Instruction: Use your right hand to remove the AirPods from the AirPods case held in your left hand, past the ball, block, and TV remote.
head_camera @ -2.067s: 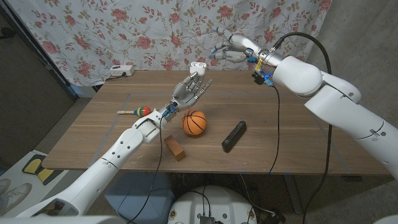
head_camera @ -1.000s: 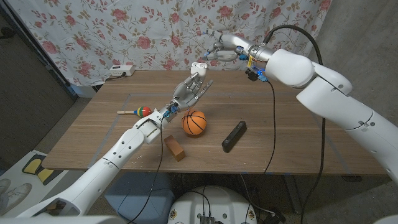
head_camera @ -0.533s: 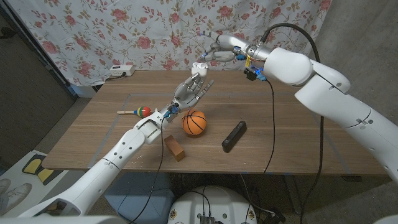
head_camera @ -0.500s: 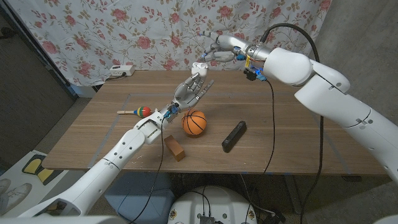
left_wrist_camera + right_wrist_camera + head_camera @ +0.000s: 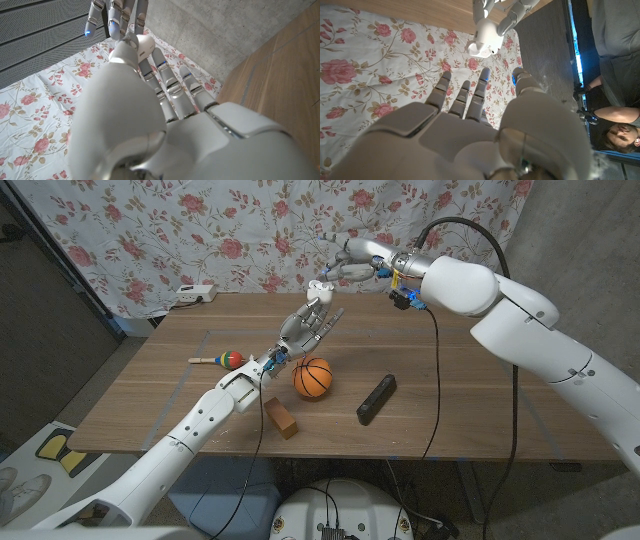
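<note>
- Your left hand (image 5: pixel 308 323) is raised over the wooden table (image 5: pixel 180 395), fingers pointing up and away from the robot, with the white AirPods case (image 5: pixel 319 285) pinched at its fingertips.
- In the left wrist view that same hand (image 5: pixel 150 125) has the case (image 5: pixel 143 46) at the top of its fingers, against the floral curtain (image 5: pixel 40 100).
- Your right hand (image 5: pixel 350 260) hangs in the air just beside the case, on the curtain side, fingers apart and holding nothing.
- From the right wrist camera, the right hand (image 5: pixel 465 130) reaches with spread fingers toward the case (image 5: pixel 485 37), close to it but with a gap between fingertips and case.
- Whether the case lid is up, and whether the AirPods sit inside, cannot be told at this size.
- On the table on the robot's side of the left hand lies an orange ball (image 5: pixel 312 377) with black lines, touching nothing.
- A brown wooden block (image 5: pixel 282 418) lies near the ball, closer to the table's front edge.
- A black TV remote (image 5: pixel 377 398) lies on the ball's right, apart from it.
- A small colourful toy on a stick (image 5: pixel 222 360) lies to the left of your left forearm.
- A white power strip (image 5: pixel 194 294) sits at the table's far left corner, under the curtain (image 5: pixel 200 230).
- A person (image 5: pixel 615 75) in a grey top shows at the edge of the right wrist view.
</note>
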`<control>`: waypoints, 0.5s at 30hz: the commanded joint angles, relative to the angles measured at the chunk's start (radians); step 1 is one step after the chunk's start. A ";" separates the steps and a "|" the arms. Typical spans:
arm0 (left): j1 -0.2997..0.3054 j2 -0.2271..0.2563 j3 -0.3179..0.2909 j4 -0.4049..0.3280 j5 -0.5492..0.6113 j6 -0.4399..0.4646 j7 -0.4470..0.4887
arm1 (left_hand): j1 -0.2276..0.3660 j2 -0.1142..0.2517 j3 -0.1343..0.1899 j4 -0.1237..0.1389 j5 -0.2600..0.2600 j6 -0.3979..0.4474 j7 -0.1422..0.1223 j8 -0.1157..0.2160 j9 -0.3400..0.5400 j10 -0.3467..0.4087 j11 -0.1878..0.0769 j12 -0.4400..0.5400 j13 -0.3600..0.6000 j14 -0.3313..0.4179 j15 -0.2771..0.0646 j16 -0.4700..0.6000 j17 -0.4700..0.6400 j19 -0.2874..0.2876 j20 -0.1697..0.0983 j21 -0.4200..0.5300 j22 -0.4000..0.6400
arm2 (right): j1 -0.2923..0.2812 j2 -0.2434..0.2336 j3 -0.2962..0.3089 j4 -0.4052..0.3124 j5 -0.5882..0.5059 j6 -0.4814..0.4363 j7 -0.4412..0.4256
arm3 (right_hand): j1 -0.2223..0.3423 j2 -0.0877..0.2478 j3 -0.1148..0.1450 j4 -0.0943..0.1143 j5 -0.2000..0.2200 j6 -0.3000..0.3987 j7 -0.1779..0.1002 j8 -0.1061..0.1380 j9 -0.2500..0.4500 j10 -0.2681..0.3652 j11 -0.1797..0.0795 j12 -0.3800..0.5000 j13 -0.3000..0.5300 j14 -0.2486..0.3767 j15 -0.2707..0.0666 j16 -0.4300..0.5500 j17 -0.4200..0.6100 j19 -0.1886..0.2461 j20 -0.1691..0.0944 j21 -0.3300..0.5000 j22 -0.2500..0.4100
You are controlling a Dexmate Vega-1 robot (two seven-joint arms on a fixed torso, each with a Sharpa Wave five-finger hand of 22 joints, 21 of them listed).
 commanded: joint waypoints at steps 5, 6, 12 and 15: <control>-0.010 -0.003 0.003 0.017 0.010 -0.002 -0.032 | 0.005 0.016 -0.006 0.001 0.010 0.009 -0.001 0.006 -0.003 0.026 -0.008 0.003 0.273 0.076 -0.062 0.007 0.004 -0.009 0.000 0.009 0.005 | 0.017 0.005 -0.023 0.005 -0.029 -0.010 0.026 | -0.015 0.001 0.009 -0.001 0.018 -0.058 -0.001 -0.001 0.002 -0.010 -0.008 -0.008 -0.002 -0.007 0.006 -0.007 0.004 -0.007 0.004 -0.001 0.002; -0.007 -0.002 0.001 0.012 0.006 0.001 -0.023 | 0.005 0.016 -0.006 0.001 0.010 0.009 -0.001 0.006 -0.003 0.026 -0.008 0.003 0.273 0.077 -0.062 0.007 0.004 -0.009 0.000 0.009 0.005 | 0.017 0.003 -0.024 0.004 -0.035 -0.007 0.024 | -0.016 0.002 0.010 0.000 0.019 -0.058 -0.001 -0.001 0.002 -0.011 -0.008 -0.009 -0.002 -0.008 0.007 -0.007 0.004 -0.007 0.005 -0.001 0.002; -0.005 -0.003 -0.001 0.008 0.006 -0.002 -0.021 | 0.006 0.016 -0.007 0.001 0.011 0.009 -0.001 0.005 -0.005 0.026 -0.008 0.002 0.273 0.076 -0.062 0.006 0.004 -0.010 0.001 0.009 0.005 | 0.012 0.004 -0.023 0.006 -0.042 -0.001 0.021 | -0.031 0.013 0.013 0.011 0.030 -0.057 -0.010 0.001 0.002 -0.012 -0.014 -0.014 -0.006 -0.008 0.010 -0.006 0.008 -0.007 0.007 0.000 0.003; -0.005 -0.003 0.000 0.009 0.010 -0.005 -0.026 | 0.006 0.016 -0.008 0.001 0.012 0.008 -0.001 0.005 -0.006 0.027 -0.008 0.002 0.274 0.076 -0.062 0.006 0.004 -0.010 0.001 0.010 0.005 | 0.011 0.002 -0.025 0.005 -0.049 -0.001 0.022 | -0.036 0.016 0.013 0.014 0.034 -0.057 -0.014 0.001 0.002 -0.010 -0.015 -0.015 -0.008 -0.009 0.011 -0.006 0.010 -0.007 0.008 0.000 0.003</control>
